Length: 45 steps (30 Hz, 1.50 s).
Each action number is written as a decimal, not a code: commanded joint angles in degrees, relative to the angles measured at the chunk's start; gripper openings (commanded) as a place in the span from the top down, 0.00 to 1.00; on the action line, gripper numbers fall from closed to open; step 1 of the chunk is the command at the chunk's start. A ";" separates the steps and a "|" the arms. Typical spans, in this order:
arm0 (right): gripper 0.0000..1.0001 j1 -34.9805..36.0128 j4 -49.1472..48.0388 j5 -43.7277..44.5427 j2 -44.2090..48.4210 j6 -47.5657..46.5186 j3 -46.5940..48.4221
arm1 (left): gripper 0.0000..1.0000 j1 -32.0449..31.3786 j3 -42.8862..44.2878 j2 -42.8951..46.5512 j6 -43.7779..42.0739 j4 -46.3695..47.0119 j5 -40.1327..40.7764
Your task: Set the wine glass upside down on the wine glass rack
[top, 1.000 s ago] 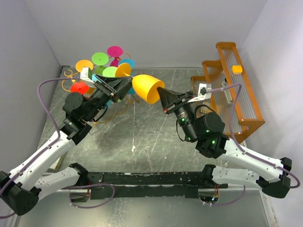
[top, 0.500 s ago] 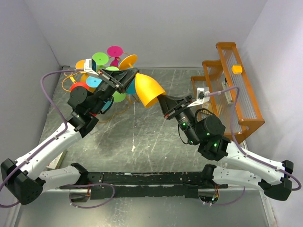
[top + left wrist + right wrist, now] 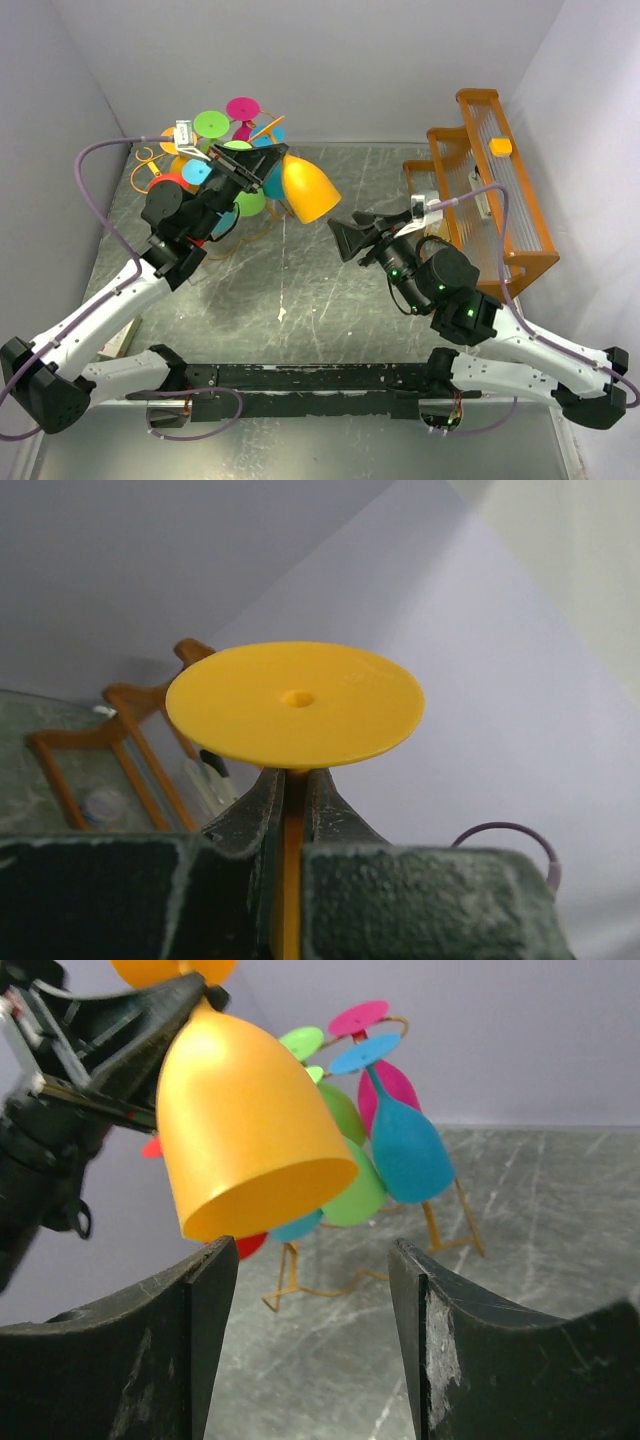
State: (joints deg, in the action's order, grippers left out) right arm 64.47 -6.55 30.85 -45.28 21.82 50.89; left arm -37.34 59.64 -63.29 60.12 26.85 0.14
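Just left of centre above the table [image 3: 300, 310], seen from above, the left gripper [image 3: 272, 158] is clenched on the stem of the yellow wine glass [image 3: 307, 190]. The bowl's mouth tilts down and to the right, just beside the wine glass rack [image 3: 147, 157], which is hung with coloured glasses. The right gripper [image 3: 345, 227] is released and empty, near the bowl but apart from it. A wooden rack [image 3: 520, 240] stands far right.

From the left wrist, dark fingers [image 3: 250, 815] pinch the stem beneath the round foot.

From the right wrist, parted fingers [image 3: 205, 1300] frame the bowl, with a blue glass [image 3: 405, 1150] hanging behind.
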 commanded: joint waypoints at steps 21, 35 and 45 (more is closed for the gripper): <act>0.35 0.25 15.25 1.76 -10.48 21.27 21.69 | 0.93 0.17 -1.14 8.93 -57.44 -6.98 -29.02; 0.38 0.23 5.53 -7.43 -11.25 24.84 18.98 | 0.93 0.23 -5.00 11.23 -61.99 -5.23 -27.63; 0.48 0.12 14.96 -2.25 -17.12 34.92 24.95 | 0.93 0.20 -6.63 12.43 -61.75 -5.04 -29.53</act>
State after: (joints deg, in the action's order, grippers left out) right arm 64.51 4.51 26.76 -60.49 51.62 73.03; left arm -37.28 53.93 -52.45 -0.93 18.90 -27.70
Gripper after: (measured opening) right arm 0.532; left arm 0.119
